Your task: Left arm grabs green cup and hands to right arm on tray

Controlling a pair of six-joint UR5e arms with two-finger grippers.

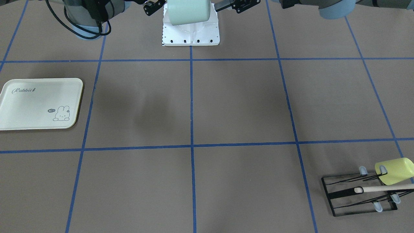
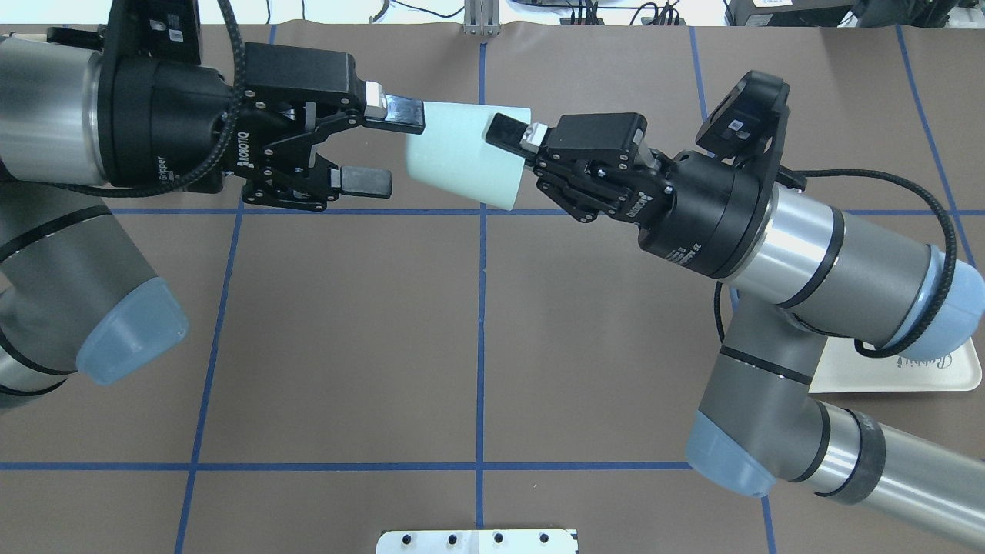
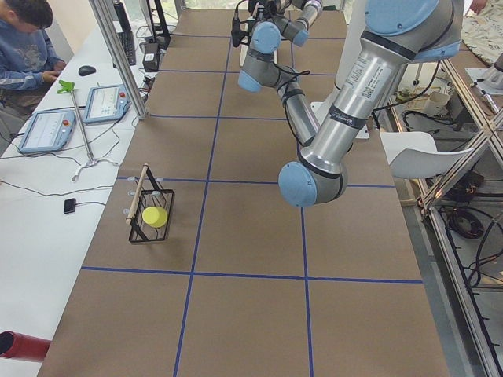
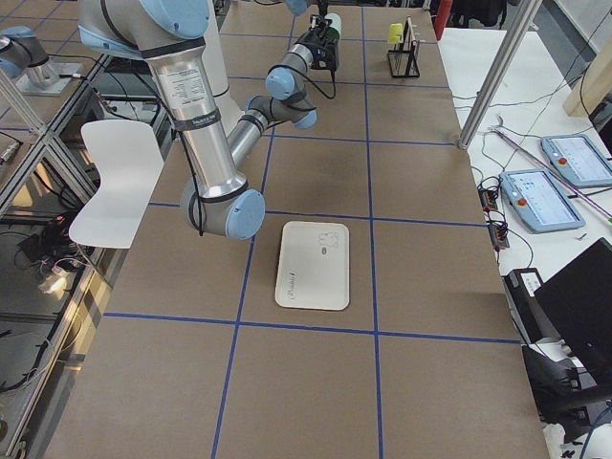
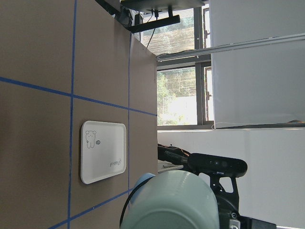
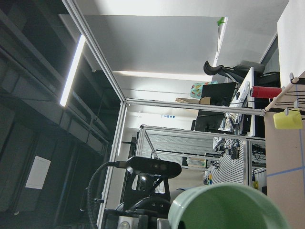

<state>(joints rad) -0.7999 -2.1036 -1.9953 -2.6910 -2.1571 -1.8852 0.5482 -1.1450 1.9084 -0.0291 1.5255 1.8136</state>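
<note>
Pale green cup [image 2: 455, 165] is clamped by right gripper [image 2: 508, 142] (left gripper [image 2: 390, 146] agape alongside).

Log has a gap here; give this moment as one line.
phase: handover | left tool: open | right tool: shut on green cup, midair | tray: bare

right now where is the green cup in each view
Front-facing: green cup at top centre.
Overhead: upper middle.
Left side: too far to make out.
Right side: top centre, small.
Left wrist: bottom centre, close up.
Right wrist: bottom right, close up.
Shared landmark: the tray, in the front-facing, overhead, right side and left wrist views.
</note>
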